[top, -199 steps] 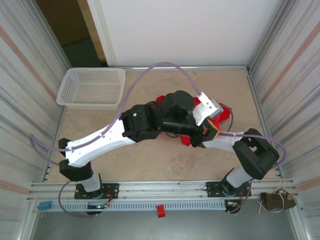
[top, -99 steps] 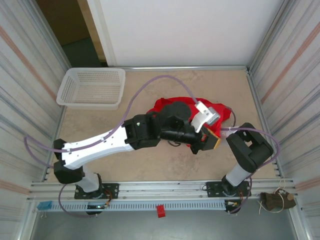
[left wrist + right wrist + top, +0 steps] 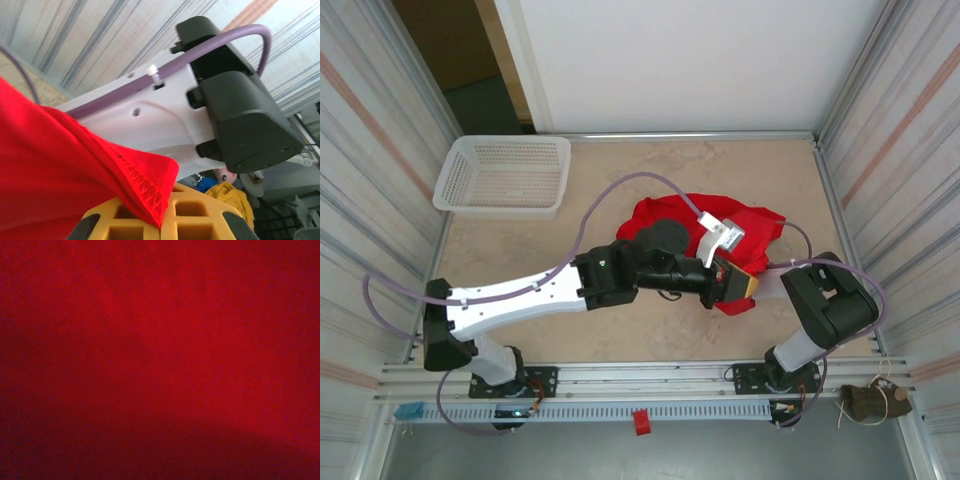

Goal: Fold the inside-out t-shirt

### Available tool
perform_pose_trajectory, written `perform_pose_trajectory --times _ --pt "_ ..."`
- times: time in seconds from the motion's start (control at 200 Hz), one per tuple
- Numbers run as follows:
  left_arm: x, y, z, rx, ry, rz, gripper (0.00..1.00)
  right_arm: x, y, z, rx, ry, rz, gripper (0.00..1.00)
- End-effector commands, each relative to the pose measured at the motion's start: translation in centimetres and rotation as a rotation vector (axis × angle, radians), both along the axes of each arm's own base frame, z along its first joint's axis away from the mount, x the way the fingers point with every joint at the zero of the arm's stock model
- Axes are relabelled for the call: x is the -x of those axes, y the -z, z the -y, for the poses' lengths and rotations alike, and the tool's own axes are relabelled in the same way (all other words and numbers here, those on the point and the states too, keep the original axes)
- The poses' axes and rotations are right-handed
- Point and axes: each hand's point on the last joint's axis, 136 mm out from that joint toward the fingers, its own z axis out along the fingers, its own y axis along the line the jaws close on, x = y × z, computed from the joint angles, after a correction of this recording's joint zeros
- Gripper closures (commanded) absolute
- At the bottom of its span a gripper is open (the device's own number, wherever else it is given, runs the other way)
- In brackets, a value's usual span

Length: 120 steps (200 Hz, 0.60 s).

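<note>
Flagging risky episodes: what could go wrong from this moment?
1. The t-shirt blankets the right wrist camera, so that arm likely works blind.
2. The left gripper pinches just a hem corner, which may slip.
3. It sits close beside the right arm; they could collide.

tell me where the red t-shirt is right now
In the top view the red t-shirt lies bunched on the table, right of centre, well to the right of the white mesh basket in the far left corner.
</note>
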Motion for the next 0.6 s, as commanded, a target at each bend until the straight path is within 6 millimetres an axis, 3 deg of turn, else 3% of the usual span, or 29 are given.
perform_pose_trajectory --times 0.0,0.115,0.22,0.286,0.396,0.506,0.596 --pt "2.0 -2.9 1.6 0.132 0.082 -0.032 1.0 -0.6 -0.5 -0.7 -0.001 -0.048 0.062 1.0" --pt "4.0 -6.0 2.1 0.224 0.159 -0.034 1.0 -1.2 2.1 1.1 0.004 0.03 -0.01 1.0" --pt "5.8 -8.4 1.6 0.265 0.214 0.015 1.0 -2.0 3.4 1.3 -0.048 0.031 -0.038 1.0" --pt "5.9 -8.8 1.3 0.263 0.214 0.033 1.0 -2.3 3.4 0.7 -0.059 -0.002 -0.036 0.9" --pt "5.1 -7.4 1.3 0.229 0.184 0.032 1.0 -2.4 2.9 -0.8 -0.079 -0.075 -0.02 0.72" --pt "5.3 -7.2 1.5 0.242 0.196 0.011 1.0 -2.4 2.6 -2.4 -0.11 -0.143 -0.006 0.51" --pt "5.4 -7.1 1.9 0.236 0.212 0.011 1.0 -2.6 2.6 -3.9 -0.137 -0.206 0.005 0.43"
